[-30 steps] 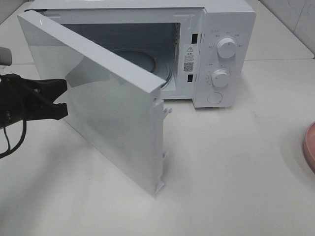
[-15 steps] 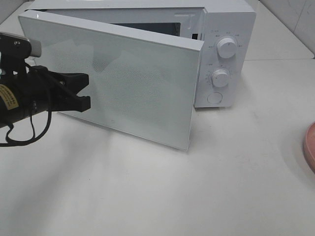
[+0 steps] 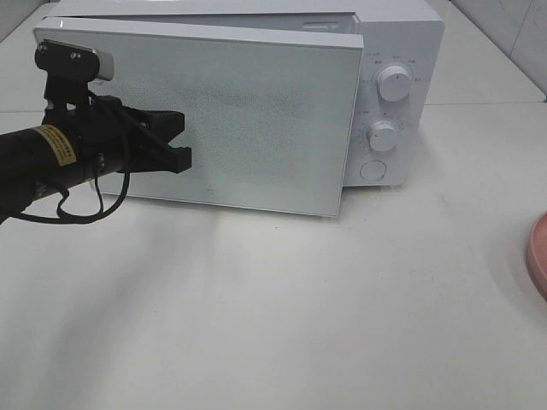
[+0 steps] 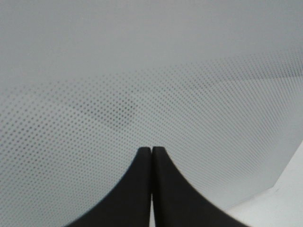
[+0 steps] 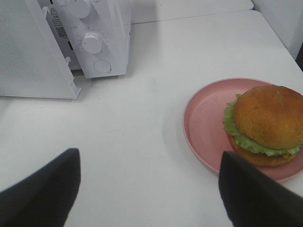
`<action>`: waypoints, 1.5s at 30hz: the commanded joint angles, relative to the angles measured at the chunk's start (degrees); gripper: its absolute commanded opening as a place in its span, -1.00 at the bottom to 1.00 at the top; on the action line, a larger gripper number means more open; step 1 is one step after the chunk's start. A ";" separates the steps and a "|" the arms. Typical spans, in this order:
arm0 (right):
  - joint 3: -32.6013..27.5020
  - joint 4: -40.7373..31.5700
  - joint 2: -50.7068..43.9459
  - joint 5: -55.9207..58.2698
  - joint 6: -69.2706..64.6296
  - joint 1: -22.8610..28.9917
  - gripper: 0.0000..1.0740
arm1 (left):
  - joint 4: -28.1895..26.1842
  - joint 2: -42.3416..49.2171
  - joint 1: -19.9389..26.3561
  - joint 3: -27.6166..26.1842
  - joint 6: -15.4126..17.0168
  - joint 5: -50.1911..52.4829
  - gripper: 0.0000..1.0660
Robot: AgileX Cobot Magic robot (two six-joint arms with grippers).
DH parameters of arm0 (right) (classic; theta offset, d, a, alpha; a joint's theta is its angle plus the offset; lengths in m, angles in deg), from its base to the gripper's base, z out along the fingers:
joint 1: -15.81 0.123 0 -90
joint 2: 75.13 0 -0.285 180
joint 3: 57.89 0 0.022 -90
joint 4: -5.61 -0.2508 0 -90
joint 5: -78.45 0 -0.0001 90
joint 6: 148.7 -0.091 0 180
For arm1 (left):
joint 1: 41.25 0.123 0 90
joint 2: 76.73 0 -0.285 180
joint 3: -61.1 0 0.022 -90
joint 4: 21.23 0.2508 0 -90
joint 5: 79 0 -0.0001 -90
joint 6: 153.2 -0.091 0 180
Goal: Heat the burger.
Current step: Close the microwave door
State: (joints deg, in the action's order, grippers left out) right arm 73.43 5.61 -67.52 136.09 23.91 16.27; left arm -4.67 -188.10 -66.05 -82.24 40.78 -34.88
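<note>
The burger [image 5: 267, 125], with a glossy brown bun and green lettuce, sits on a pink plate [image 5: 203, 118] in the right wrist view. My right gripper [image 5: 151, 189] hovers open in front of it, and nothing lies between its fingers. In the high view only the plate's rim [image 3: 538, 256] shows at the right edge. The burger is out of that view. My left gripper [image 3: 179, 141] is shut, and its tips [image 4: 151, 150] press against the front of the white microwave's door [image 3: 256, 111]. The door stands slightly ajar.
The microwave [image 3: 393, 34] stands at the back of the white table, with two round knobs [image 3: 393, 83] and a button on its right panel. Its door edge [image 5: 71, 90] juts toward the table's front. Bare tabletop lies between microwave and plate.
The microwave door has swung from wide open to almost closed. My left gripper has moved right and toward the microwave, pushing on the door. The plate's rim has not moved.
</note>
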 commanded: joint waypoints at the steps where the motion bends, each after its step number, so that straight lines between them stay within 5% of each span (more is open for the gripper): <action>1: 0.06 0.00 -1.66 -0.34 0.57 -0.34 0.41 | -0.57 -0.69 -0.80 -2.35 0.00 -1.55 -1.00; 45: 0.06 0.00 -1.66 -0.34 0.57 -0.34 0.41 | -1.72 -10.37 -3.04 -20.91 3.04 -8.59 -1.00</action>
State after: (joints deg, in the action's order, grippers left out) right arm 73.43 5.61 -67.52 136.09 23.91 16.27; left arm 0.37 -198.30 -70.52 -100.75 42.72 -44.85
